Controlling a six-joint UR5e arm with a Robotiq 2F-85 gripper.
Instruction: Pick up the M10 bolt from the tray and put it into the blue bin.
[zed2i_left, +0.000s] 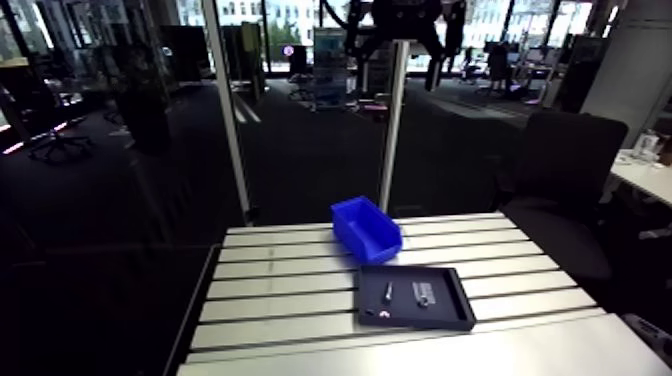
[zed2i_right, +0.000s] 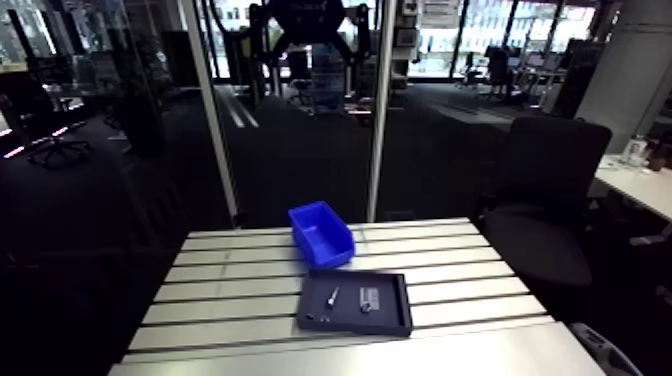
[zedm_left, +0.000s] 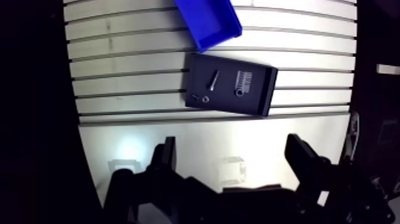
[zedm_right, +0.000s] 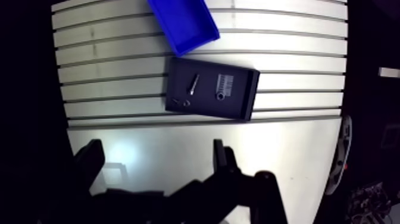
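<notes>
One blue bin (zedm_left: 209, 21) and one black tray (zedm_left: 263, 89) are counted on the single slotted table (zedm_left: 119, 59). In the tray, one thick threaded bolt (zedm_left: 243, 80), one slim bolt (zedm_left: 212, 79) and one small ring (zedm_left: 205, 99), possibly a nut, are seen. A fourth tiny piece (zedm_left: 194, 96) may be counted beside it.

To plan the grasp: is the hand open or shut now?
Open. In the wrist view the hand holds its two fingers wide apart, with only the table showing between them.

The bolt (zedm_left: 212, 79) is slim and silvery; it lies flat on the floor of the tray (zedm_left: 266, 89), slightly askew; the tray is black, shallow and rectangular; the bin (zedm_left: 209, 21) is blue and open-topped, standing upright just beside one tray corner.
</notes>
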